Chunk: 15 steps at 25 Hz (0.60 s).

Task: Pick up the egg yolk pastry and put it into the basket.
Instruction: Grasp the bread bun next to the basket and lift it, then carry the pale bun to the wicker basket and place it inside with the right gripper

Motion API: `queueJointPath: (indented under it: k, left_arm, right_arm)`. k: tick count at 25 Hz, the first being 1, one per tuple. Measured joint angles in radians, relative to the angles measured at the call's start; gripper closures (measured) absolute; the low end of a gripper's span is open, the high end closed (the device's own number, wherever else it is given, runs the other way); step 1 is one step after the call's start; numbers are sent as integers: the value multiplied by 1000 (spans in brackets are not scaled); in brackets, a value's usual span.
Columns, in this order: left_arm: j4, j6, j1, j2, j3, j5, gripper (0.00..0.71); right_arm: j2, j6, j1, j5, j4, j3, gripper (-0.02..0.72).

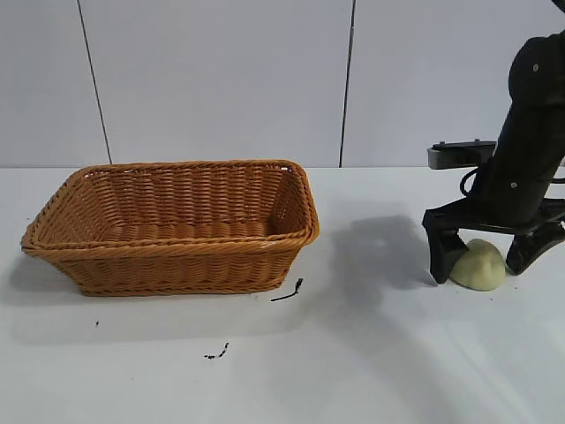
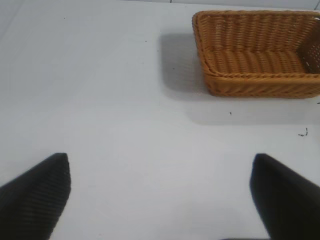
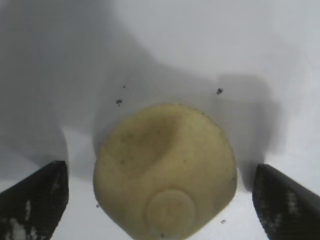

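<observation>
**Right gripper straddles the egg yolk pastry**

The right gripper (image 1: 490,256) stands low on the table (image 1: 371,353) near its right edge, spread wide, one finger (image 1: 443,254) on each side of the egg yolk pastry (image 1: 478,265), with a gap visible on both sides in the right wrist view (image 3: 165,172). The basket (image 1: 177,225) sits well apart to the left and holds nothing; bare table lies between. Small dark specks (image 1: 288,291) lie just in front of the basket. The left gripper (image 2: 160,200) hangs spread over bare table, the basket (image 2: 260,52) farther off.
</observation>
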Motion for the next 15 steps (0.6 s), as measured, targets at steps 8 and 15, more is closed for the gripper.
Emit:
queueJointPath:
  k: [8, 15]
  left_arm:
    - [0, 0, 0, 0, 0, 0, 14]
    - [0, 0, 0, 0, 0, 0, 14]
  right_arm:
    - [-23, 0, 0, 4, -4, -11, 527]
    - [-91, 0, 2, 198, -5, -145, 537]
